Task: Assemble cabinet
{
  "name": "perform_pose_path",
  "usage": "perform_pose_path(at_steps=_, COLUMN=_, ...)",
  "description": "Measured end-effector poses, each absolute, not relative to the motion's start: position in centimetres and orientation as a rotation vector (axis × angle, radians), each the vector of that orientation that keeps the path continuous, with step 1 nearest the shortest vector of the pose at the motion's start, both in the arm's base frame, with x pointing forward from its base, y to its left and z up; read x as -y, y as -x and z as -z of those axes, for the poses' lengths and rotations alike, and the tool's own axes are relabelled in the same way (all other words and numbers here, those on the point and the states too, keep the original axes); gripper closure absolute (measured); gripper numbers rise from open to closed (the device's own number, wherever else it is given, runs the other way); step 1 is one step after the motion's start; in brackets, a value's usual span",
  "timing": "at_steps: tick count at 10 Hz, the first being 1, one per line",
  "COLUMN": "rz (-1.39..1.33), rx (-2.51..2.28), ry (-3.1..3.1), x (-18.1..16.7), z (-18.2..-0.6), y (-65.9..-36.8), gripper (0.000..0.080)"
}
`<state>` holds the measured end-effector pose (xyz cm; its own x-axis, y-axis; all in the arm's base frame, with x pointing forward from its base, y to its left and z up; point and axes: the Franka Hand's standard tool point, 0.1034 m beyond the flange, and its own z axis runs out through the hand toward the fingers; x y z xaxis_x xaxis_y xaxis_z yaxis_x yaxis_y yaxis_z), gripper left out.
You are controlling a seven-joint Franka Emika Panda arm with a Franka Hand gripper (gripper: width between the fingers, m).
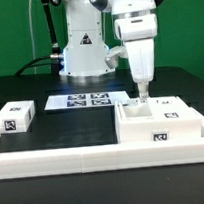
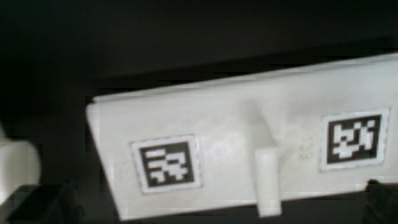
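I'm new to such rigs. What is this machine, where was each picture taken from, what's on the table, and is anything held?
It is a robot arm ending in a two-finger gripper. One picture comes from a camera off the arm, the other from a camera on its wrist. On the black table lie the cabinet, a large white box with square tags; a small tagged block toward the exterior view's left; a flat marker board by the arm's base; and a long white rail in front. The gripper reaches down to the cabinet's far wall; it is open and holds nothing. The wrist view shows, close up, probably the cabinet: white, with two tags.
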<state>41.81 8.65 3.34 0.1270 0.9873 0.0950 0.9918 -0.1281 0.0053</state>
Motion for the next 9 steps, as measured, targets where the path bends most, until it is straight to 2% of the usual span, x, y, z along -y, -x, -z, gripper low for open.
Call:
perform_pose_path(at_steps=3, rz=0.087, rx=2.006, ry=2.304, x=-8.7, z=-2.0, y=-41.0, gripper=0.0002)
perform_pose_path(at_steps=6, rz=0.077, rx=1.994, ry=2.301, x=-8.9, z=-1.5, y=-40.6, gripper=0.0002)
perform_pose_path(at_steps=9, rz=0.075, rx=1.992, ry=2.302, x=-8.8, z=-1.4, y=-40.6, gripper=0.0404)
